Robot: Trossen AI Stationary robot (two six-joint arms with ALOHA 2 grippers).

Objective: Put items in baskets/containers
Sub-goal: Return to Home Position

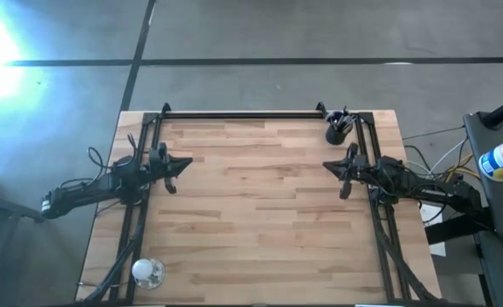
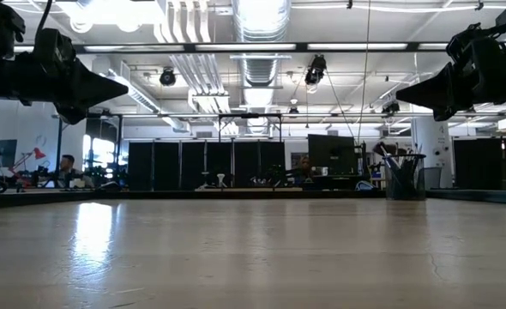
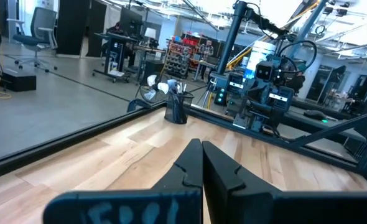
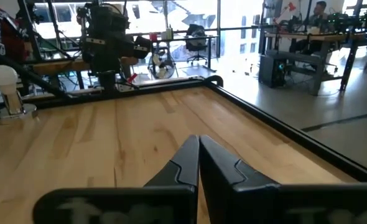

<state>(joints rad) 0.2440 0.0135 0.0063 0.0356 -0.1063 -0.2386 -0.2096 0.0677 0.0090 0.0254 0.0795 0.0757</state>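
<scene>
A small dark round cup (image 1: 337,132) stands on its base at the table's far right corner, beside the black frame rail. Several pens and white-headed utensils stick up out of it. The cup (image 3: 177,109) and utensils (image 3: 171,87) also show in the left wrist view, and the cup (image 2: 403,178) in the low view. My left gripper (image 1: 189,161) is shut and empty, level above the table's left side. My right gripper (image 1: 326,165) is shut and empty, level above the right side, just nearer than the cup. The two point toward each other.
A white rounded bulb on a small stand stands at the near left corner and shows too in the right wrist view (image 4: 6,87). A black frame rail (image 1: 243,114) runs along the far edge and down both sides. The bare wooden table (image 1: 251,213) lies between the arms.
</scene>
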